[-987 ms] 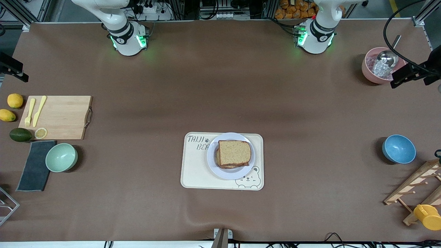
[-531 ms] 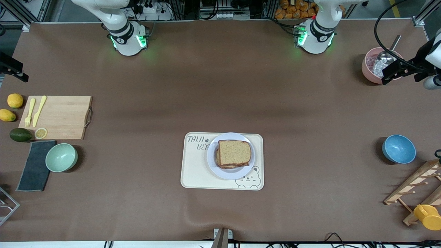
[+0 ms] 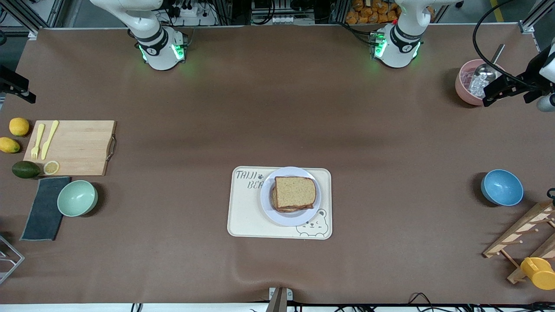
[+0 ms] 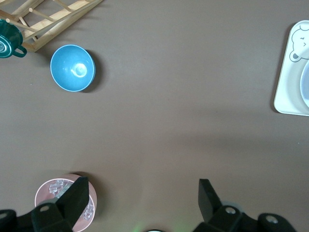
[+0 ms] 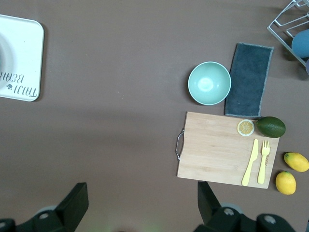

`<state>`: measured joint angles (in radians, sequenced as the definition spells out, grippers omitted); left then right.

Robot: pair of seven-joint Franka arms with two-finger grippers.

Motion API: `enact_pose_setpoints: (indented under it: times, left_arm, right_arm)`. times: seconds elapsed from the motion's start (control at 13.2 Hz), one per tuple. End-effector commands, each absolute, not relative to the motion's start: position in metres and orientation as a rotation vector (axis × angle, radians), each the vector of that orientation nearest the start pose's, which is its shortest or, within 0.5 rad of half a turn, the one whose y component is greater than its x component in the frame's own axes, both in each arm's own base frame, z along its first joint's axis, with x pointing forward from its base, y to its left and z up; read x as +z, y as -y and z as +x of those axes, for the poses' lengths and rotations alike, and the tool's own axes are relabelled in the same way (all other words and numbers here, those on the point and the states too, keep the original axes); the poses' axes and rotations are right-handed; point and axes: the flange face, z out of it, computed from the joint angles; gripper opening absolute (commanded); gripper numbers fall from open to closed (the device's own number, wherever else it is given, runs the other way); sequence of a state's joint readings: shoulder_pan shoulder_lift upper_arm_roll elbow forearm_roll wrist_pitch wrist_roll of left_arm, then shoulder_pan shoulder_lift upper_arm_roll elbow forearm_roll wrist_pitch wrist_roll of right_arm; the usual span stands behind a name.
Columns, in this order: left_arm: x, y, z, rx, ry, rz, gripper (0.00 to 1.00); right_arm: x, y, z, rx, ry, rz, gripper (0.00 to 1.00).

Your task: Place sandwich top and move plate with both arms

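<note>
Front view: the sandwich top (image 3: 295, 192) lies flat on the stacked sandwich on the plate (image 3: 271, 211), its long axis running between the two arms' ends of the counter (image 3: 277, 108) and its rounded edge toward the left arm's end. The plate sits on the cream tray (image 3: 243, 216), shifted toward the left arm's end and covering part of the tray's lettering; it comes close to the tray's edge on that side. Bare brown counter surrounds the tray on every side, with the nearest objects well apart: the green bowl (image 3: 77, 198) and cutting board (image 3: 73, 147) toward the right arm's end, the blue bowl (image 3: 501, 187) and wooden rack (image 3: 520, 238) toward the left arm's end. The left claw (image 3: 505, 89) hangs over the pink bowl (image 3: 466, 86) at the counter's edge; compared with a second ago it sits a little higher in the view, covering more of the bowl and its scoop. The sandwich, plate and tray have not moved.

Left wrist view: the left claw (image 4: 140, 203) stands wide with nothing between its fingers, above bare counter, the pink bowl (image 4: 46, 191) beside one finger.

Right wrist view: the right claw (image 5: 142, 203) is likewise spread wide and holds nothing, over bare counter near the cutting board (image 5: 212, 150).
</note>
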<state>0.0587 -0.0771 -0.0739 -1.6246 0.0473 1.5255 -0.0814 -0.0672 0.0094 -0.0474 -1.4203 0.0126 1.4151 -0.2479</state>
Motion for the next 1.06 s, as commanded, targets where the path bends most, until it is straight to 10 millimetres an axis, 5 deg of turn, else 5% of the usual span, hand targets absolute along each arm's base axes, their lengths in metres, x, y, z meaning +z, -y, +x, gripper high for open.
enact_pose_setpoints:
  times: [0.0, 0.99]
  left_arm:
    - [0.644, 0.001, 0.523, 0.006, 0.108, -3.086, 1.0]
    - [0.647, -0.021, 0.513, 0.068, 0.169, -3.091, 1.0]
  right_arm:
    - [0.679, 0.064, 0.534, 0.008, 0.199, -3.122, 1.0]
    - [0.678, 0.064, 0.535, 0.011, 0.199, -3.122, 1.0]
